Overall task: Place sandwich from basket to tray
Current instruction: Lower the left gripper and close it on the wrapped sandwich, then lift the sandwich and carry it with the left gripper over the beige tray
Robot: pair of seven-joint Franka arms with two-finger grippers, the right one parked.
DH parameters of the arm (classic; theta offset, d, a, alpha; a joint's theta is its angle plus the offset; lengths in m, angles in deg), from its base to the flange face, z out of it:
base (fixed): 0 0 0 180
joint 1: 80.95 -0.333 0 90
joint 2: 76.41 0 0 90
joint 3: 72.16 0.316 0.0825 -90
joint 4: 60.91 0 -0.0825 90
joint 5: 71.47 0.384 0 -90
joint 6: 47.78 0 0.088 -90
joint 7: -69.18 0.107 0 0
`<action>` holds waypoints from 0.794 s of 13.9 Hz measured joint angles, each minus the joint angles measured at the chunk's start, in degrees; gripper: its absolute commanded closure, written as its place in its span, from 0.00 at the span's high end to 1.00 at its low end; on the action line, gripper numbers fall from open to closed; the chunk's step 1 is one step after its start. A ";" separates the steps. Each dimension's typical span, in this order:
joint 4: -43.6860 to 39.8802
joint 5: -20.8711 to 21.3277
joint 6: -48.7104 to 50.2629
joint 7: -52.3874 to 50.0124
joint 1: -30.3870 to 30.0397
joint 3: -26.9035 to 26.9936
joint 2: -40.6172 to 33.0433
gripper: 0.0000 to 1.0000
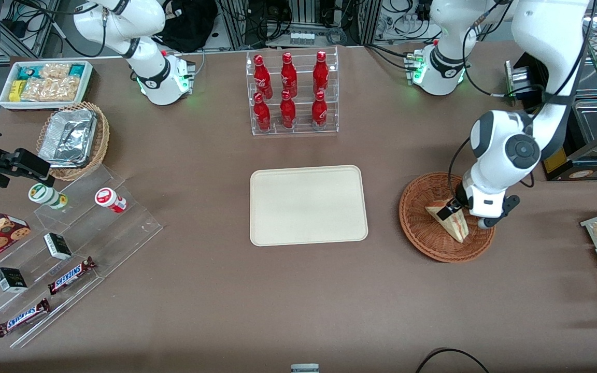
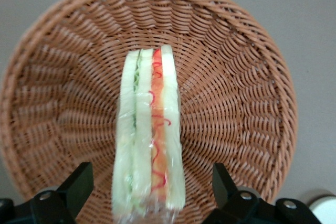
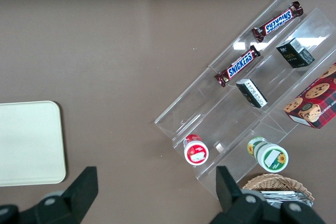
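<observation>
Reddish-brown round woven wicker basket (image 1: pixel 436 243) holds the pale triangular wrapped sandwich (image 1: pixel 451 221); the left arm's black two-finger gripper (image 2: pixel 149 187) hangs over the basket, fingers spread either side of the sandwich, untouching. Beside the basket lies the cream rectangular plastic tray (image 1: pixel 308 205).

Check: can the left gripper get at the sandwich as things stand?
Probably yes. The gripper is open, over the basket, one finger on each side of the upright sandwich, nothing between them.

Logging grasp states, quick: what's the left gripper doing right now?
Left gripper: open, fingers either side of the sandwich in the basket, not yet closed on it.
</observation>
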 measured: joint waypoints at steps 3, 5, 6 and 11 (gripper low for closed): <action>0.00 0.01 -2.91 0.00 -0.01 0.01 3.39 0.24; -0.22 0.07 -3.25 0.03 -0.13 0.03 3.80 0.13; -0.43 0.13 -3.03 0.18 -0.18 0.06 3.50 0.12; -4.94 0.16 10.66 1.89 -0.17 0.02 -2.10 0.12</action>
